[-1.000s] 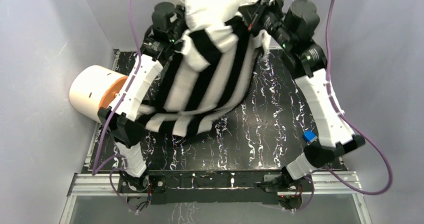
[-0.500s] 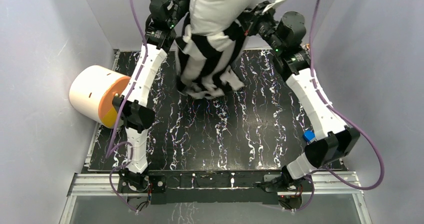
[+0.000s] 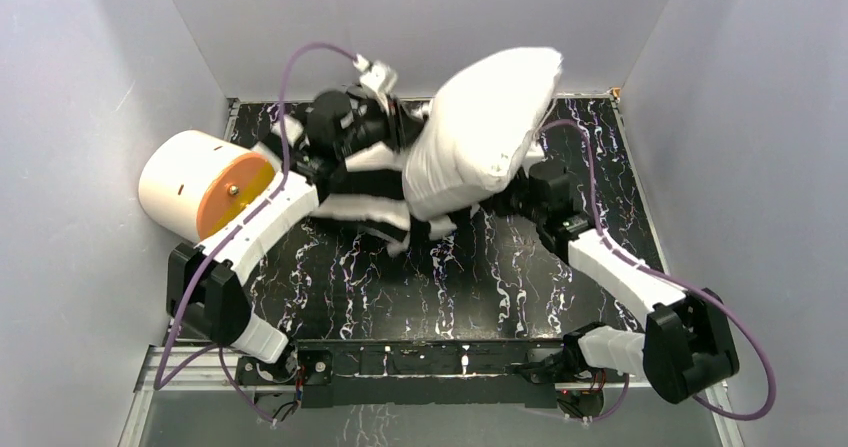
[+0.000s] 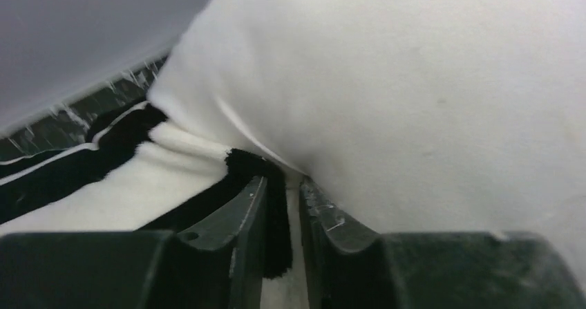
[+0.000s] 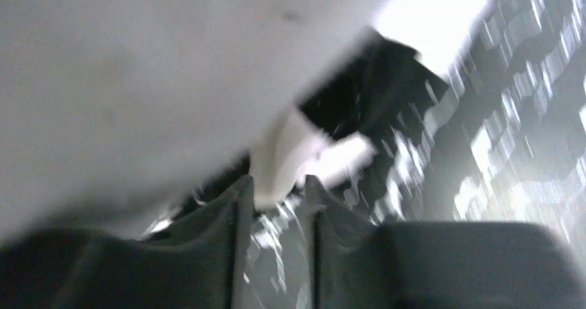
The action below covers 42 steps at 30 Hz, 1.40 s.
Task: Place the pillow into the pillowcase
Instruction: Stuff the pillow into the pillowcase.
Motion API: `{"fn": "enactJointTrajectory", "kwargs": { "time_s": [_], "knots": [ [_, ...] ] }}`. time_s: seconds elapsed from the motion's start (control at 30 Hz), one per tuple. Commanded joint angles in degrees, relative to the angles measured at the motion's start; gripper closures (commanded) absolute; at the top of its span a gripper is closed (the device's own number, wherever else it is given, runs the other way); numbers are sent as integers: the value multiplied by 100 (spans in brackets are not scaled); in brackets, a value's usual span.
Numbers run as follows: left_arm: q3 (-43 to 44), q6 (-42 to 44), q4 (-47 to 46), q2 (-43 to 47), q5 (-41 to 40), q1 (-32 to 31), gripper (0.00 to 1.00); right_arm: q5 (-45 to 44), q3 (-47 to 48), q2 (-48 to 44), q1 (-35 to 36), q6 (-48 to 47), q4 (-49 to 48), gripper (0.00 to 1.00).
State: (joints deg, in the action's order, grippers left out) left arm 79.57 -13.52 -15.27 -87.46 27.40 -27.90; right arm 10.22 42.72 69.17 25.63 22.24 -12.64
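Both arms have dropped from their raised pose of a moment ago, and the bundle they held aloft is now over the black white-veined tabletop [image 3: 500, 277]. Seen from above, the white pillow [image 3: 490, 117] is plump and slanted over the far middle of the table, most of it bare. The black and white striped pillowcase [image 3: 370, 192] is bunched in folds at the pillow's near left end, its stripes reaching a short way beneath that end. The left arm [image 3: 265, 222] stretches high over the table toward this bunched cloth. In the left wrist view, the left gripper [image 4: 282, 184] has its two fingers drawn close together, pinching a fold of pillowcase hem right against the pillow's side. The right arm [image 3: 610, 267] reaches in under the pillow's near right edge. The right wrist view is blurred: the right gripper [image 5: 276, 184] has a white flap of cloth at its fingertips, but whether it is clamped or let go cannot be told. A cream cylinder with an orange face [image 3: 190, 172] lies at the table's left edge, beside the left arm.
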Motion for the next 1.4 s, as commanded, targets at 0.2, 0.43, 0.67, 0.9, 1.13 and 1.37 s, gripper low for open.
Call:
{"fn": "enactJointTrajectory", "kwargs": {
  "time_s": [0.2, 0.43, 0.67, 0.9, 1.13, 1.37],
  "knots": [
    [-1897, -592, 114, 1392, -148, -514, 47, -2889, 1416, -2198, 50, -430, 3755, 19],
    [-2251, -442, 722, 2051, -1210, -635, 32, -2734, 2731, -2275, 51, -975, 3904, 3],
    [-2128, -616, 922, 2312, -938, -638, 27, -1775, 3581, -1651, 50, -1718, 3842, 4],
    [-2702, -809, 2246, 2190, -2895, -638, 33, -1343, 3464, -444, 36, -2214, 4386, 1],
    [-3668, -816, 243, 1681, -3879, -625, 40, -338, 2406, 228, -227, -1836, 4313, 14],
    [-1660, -308, -475, -904, -3375, -344, 43, 932, 957, 7, -213, -984, 3466, 28]
  ]
}}
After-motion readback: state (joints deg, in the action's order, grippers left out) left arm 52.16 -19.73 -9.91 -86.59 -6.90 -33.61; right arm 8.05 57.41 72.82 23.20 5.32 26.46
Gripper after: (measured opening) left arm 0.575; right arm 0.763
